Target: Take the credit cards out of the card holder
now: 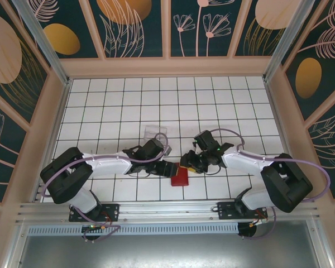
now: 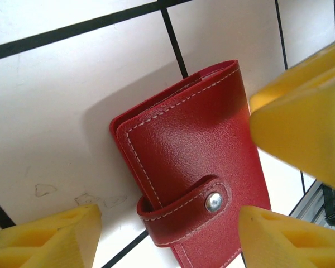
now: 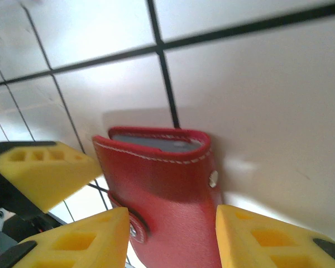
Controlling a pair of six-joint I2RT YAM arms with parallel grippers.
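Note:
The card holder (image 1: 180, 177) is a small red wallet lying on the white tiled table near the front edge. It is folded shut, its tab (image 2: 181, 215) snapped over the face. A grey strip (image 3: 151, 140) shows in its far open end, and I cannot tell whether it is a credit card or lining. The credit cards are otherwise hidden inside. My left gripper (image 1: 168, 167) is open, its fingers (image 2: 50, 237) standing wide on either side of the tab end. My right gripper (image 1: 185, 163) hovers open over the card holder (image 3: 167, 201). One of its fingers (image 2: 301, 123) covers the holder's right edge.
A clear plastic box (image 1: 155, 133) sits just behind the left gripper. The metal rail (image 1: 167, 209) of the table's front edge runs close below the card holder. White tiles stretch back to the patterned walls.

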